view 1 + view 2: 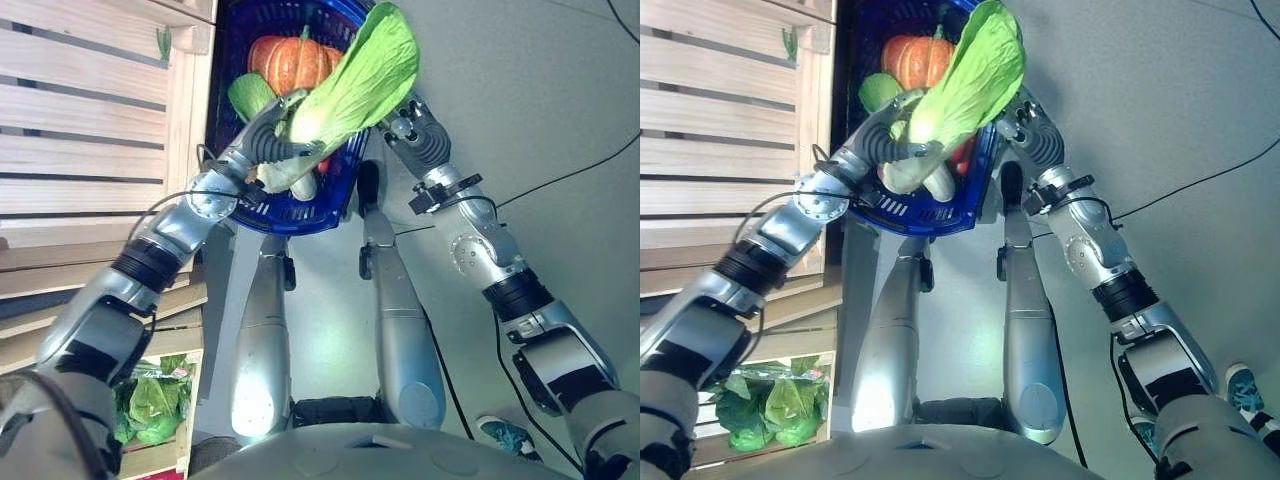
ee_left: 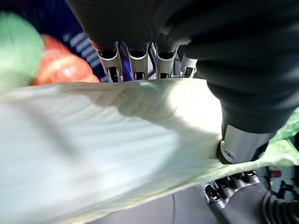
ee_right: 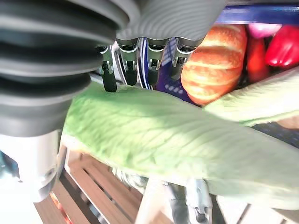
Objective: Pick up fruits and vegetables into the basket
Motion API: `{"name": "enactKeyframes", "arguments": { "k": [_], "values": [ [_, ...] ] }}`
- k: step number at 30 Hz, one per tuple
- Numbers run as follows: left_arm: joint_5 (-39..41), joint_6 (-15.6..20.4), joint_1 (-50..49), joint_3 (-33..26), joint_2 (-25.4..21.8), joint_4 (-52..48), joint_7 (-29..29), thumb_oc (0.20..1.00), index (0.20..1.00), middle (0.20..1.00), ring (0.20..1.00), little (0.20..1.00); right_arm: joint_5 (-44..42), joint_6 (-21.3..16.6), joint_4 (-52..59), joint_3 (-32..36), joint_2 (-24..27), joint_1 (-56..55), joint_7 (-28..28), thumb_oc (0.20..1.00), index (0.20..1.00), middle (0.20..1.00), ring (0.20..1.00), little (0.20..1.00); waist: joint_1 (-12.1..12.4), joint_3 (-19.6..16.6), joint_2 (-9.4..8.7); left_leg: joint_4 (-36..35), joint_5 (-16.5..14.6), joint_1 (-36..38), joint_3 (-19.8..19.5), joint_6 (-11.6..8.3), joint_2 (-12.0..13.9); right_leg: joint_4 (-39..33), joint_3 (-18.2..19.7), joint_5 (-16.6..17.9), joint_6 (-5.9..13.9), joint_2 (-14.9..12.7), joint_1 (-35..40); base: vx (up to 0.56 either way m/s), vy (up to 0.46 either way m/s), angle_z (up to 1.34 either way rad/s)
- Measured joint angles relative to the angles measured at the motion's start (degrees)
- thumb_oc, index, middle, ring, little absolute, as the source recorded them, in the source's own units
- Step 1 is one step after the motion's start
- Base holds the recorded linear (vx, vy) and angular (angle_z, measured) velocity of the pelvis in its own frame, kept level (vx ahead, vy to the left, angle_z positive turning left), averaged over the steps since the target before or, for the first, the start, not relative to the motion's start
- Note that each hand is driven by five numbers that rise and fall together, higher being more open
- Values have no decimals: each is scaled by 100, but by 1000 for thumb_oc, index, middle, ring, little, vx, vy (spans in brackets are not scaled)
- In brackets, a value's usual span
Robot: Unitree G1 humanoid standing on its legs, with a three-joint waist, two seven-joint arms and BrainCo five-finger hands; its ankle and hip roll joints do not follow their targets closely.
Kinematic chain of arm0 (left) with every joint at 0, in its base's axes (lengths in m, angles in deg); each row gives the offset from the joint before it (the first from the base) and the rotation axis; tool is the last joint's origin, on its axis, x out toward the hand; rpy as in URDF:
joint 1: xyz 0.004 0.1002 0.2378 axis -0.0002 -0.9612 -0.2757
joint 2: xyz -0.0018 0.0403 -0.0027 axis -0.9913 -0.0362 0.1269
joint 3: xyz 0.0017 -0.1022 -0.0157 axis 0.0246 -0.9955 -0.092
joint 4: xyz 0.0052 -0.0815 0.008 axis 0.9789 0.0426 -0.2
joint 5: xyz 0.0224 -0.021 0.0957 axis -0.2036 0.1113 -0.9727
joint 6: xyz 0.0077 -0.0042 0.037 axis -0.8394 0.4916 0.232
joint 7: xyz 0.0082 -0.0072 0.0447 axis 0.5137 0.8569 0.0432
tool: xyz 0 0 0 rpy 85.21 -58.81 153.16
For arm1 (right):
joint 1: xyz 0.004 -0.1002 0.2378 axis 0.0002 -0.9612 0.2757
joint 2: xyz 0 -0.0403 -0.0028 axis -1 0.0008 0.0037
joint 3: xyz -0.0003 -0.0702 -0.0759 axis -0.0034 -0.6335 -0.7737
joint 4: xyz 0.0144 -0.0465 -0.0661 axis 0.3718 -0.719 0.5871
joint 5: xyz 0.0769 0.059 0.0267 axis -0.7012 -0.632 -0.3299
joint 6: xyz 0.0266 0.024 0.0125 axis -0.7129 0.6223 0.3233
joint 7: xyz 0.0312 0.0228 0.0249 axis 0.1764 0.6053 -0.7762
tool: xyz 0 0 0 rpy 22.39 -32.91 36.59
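One blue basket [image 1: 300,210], holding one orange pumpkin [image 1: 290,62], one red pepper [image 3: 282,45]; above it, one leafy cabbage [image 1: 350,85].

The basket [image 1: 300,215] sits ahead of the robot, between its two arms, with the wooden crate shelf [image 1: 90,130] just to its left. Inside the basket lie a pumpkin [image 1: 290,60] toward the far side and a pepper [image 3: 282,44] near it. A cabbage [image 1: 350,90] slants over the basket's right rim, its stem end in the left hand [image 1: 270,140]. The right hand [image 1: 415,125] is at the basket's right side. Leafy greens [image 1: 150,405] lie lower on the shelf, near left.
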Motion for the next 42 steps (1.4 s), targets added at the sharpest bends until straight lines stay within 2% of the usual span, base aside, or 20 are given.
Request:
{"name": "enactKeyframes", "arguments": {
  "k": [9,25,36,42],
  "values": [
    [233,0,82,64,-99,-48,-219,200,200,200,200,200,-148,1,148,-119,51,57,-14,1000,1000,1000,1000,1000,24,0,0,1,-7,2,0,-12,28,0,-7,3,-4,24,0,0,-3,0],
    [261,-61,83,117,-119,-69,-218,200,200,200,200,200,-441,142,229,-169,99,53,-75,1000,1000,1000,1000,1000,91,1,-2,-7,-7,-4,-6,-12,27,-8,-19,1,-2,18,0,0,0,0],
    [213,-299,70,177,-182,-280,-168,200,200,200,200,200,-566,353,374,-178,257,51,-187,1000,1000,1000,1000,1000,98,1,-3,-10,-7,-7,-13,-12,27,-12,-24,2,-3,18,0,0,0,0],
    [145,-311,66,210,-219,-280,-168,200,200,200,200,200,-565,340,374,-293,320,57,-175,1000,1000,1000,1000,1000,107,1,-3,-9,-6,-2,-13,-12,26,-9,-24,3,-4,18,2,0,0,0]
  ]
}}
